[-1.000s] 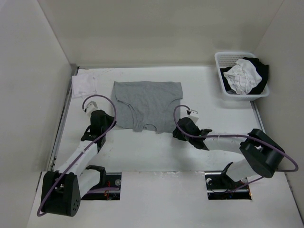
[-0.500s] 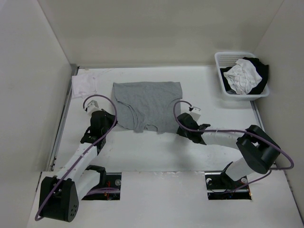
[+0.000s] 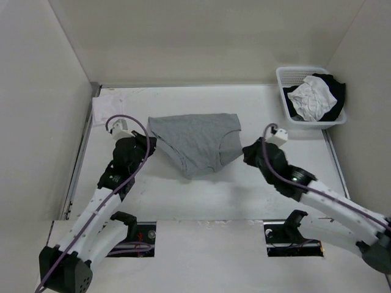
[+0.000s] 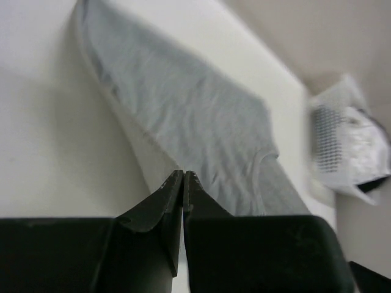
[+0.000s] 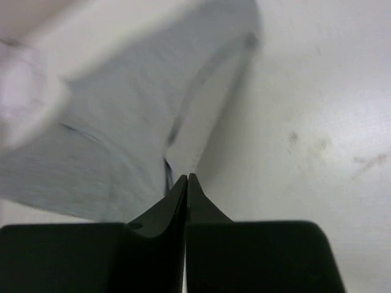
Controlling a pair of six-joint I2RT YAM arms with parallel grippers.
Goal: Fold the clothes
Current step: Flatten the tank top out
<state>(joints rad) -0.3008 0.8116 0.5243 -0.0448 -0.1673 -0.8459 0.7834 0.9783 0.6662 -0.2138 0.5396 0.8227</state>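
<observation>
Boxed in left, far and right by plain pale walls (image 3: 201,43). Within them, a white surface (image 3: 201,201), evenly lit, with a few faint marks toward the right.

Reaching in from the near edge, the left arm (image 3: 101,195) and the right arm (image 3: 330,198), both angled toward the middle.

Between them, the grey shorts (image 3: 195,137): waistband at the far side, both near corners held up off the surface, crotch sagging to a point toward the near edge. Looks set up to carry the near half over the far half for a first fold.

Left jaws clamped on the left leg hem. Right jaws pressed together on the right hem, with only a sliver of cloth at their tips.

Far right corner: a white basket (image 3: 282,91) of white and black garments. Far left: a small white cloth (image 3: 107,110).
</observation>
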